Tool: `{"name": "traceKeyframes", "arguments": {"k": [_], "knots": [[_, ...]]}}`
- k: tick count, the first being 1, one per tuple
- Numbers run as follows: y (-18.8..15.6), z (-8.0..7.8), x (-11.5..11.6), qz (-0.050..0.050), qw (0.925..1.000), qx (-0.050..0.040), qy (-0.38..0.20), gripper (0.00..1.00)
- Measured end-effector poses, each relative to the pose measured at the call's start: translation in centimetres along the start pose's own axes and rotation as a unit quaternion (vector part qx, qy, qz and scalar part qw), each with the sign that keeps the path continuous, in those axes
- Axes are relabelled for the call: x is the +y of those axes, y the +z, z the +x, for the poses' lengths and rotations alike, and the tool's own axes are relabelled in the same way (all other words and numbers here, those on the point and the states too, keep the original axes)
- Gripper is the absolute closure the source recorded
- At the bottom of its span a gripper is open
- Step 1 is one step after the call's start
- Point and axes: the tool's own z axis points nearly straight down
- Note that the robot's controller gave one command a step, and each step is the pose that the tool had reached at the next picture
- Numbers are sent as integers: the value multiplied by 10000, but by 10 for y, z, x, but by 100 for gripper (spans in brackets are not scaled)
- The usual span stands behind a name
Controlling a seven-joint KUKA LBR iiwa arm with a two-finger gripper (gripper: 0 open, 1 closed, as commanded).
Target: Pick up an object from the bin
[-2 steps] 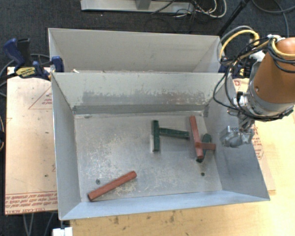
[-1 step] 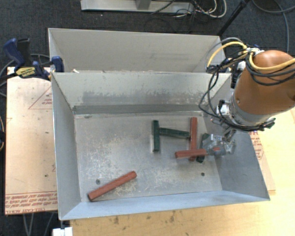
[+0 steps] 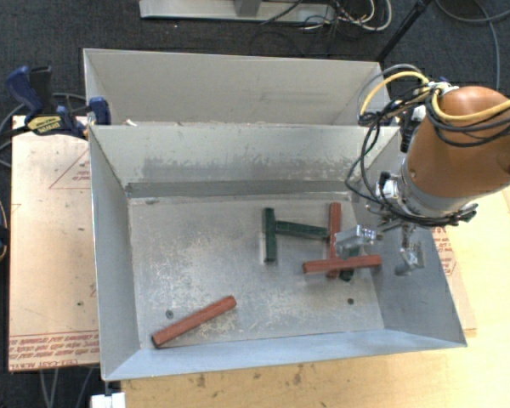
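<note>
Bin floor point(image 3: 195, 262) open at left | claw point(image 3: 381, 251) spread wide at right wall point(image 3: 416, 304) | red T-piece point(image 3: 333, 266) just beside

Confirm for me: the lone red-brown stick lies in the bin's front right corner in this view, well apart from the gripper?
Not quite. The camera view shows the lone red-brown stick toward the bin's front left corner, not the right. It does lie well apart from the gripper, which is at the bin's right side.
</note>
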Motion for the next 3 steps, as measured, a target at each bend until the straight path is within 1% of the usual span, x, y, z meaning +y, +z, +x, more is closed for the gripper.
{"name": "traceKeyframes", "arguments": {"k": [1,2,3], "knots": [[118,-9,-47,-12,9997,-11,-224,0],[113,-9,-47,3,9997,-6,-224,100],[-23,-21,-50,48,9998,-7,-212,100]]}}
